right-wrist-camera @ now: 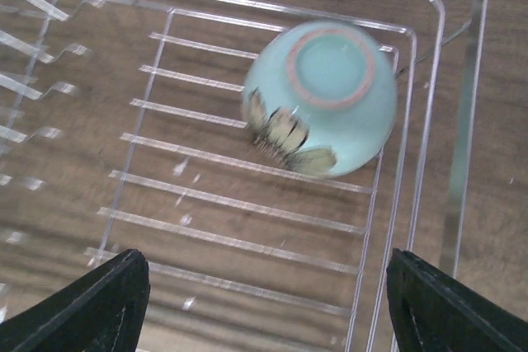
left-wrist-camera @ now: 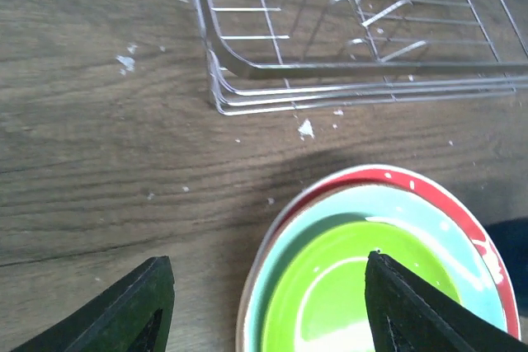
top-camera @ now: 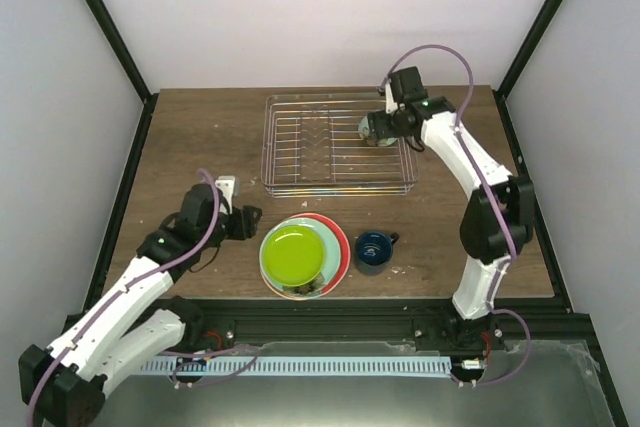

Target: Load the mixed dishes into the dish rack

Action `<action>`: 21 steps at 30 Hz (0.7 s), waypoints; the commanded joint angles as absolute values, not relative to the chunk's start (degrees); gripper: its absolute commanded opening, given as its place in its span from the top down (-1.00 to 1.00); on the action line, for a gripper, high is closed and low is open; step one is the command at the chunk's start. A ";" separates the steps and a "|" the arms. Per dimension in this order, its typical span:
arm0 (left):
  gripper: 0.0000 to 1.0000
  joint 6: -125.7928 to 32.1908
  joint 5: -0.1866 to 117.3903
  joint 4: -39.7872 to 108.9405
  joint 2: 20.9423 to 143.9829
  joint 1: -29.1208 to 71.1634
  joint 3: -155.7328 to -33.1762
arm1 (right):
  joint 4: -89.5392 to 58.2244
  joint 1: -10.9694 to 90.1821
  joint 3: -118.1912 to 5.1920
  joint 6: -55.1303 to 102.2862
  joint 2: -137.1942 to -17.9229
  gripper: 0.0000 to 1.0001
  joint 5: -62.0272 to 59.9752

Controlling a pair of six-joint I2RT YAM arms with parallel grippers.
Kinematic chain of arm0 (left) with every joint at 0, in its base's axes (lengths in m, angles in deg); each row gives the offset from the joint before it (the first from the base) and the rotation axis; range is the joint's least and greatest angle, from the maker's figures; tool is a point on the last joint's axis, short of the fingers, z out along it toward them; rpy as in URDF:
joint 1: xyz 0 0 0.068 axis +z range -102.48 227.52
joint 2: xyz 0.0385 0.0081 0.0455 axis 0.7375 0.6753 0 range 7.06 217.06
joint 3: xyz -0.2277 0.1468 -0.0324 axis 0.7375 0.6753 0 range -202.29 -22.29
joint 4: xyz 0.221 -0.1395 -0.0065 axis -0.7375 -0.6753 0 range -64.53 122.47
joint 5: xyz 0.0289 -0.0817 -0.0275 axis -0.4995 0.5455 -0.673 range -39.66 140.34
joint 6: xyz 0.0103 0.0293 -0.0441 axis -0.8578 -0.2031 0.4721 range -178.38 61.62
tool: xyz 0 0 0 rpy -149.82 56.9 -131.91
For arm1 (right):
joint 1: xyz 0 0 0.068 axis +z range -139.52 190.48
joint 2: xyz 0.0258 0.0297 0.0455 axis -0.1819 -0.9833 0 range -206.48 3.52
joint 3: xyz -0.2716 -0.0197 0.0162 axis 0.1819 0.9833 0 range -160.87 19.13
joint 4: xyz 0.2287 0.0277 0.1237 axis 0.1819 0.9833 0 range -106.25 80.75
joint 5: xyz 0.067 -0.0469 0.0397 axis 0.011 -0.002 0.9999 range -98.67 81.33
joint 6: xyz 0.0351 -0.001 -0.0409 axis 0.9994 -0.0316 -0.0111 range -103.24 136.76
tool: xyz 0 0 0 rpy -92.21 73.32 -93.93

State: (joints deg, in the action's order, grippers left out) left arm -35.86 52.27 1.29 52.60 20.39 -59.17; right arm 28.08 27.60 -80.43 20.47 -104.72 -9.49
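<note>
The pale mint-green bowl (right-wrist-camera: 326, 96) lies upside down in the right end of the silver wire dish rack (top-camera: 300, 152). My right gripper (right-wrist-camera: 264, 286) hovers just above the bowl, open and empty. The lime-green plate (left-wrist-camera: 355, 294) tops a stack on the table, with a pale teal surface and a red rim (left-wrist-camera: 462, 208) around it and a thin tan edge (left-wrist-camera: 244, 311) below. By the stack's left edge my left gripper (left-wrist-camera: 268, 286) stands open, both fingers above the wood. The dark-blue mug (top-camera: 375, 250) stands right of the stack.
The rack's rows of upright dividers (top-camera: 310, 132) stand just left of its middle. Its near front rail (left-wrist-camera: 346, 92) lies just beyond the plate stack. Small white flecks dot the wooden table (left-wrist-camera: 99, 121). Black frame posts border the table's sides.
</note>
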 commanded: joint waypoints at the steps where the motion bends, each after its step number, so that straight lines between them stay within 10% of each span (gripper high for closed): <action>1: -0.30 -34.09 48.93 2.96 53.34 16.43 -58.26 | 22.51 31.66 -68.56 23.66 -94.39 -0.59 -11.50; 21: -0.24 -28.70 45.06 8.74 60.18 3.95 -51.23 | 17.08 35.70 -40.67 30.98 -69.31 -0.42 -8.91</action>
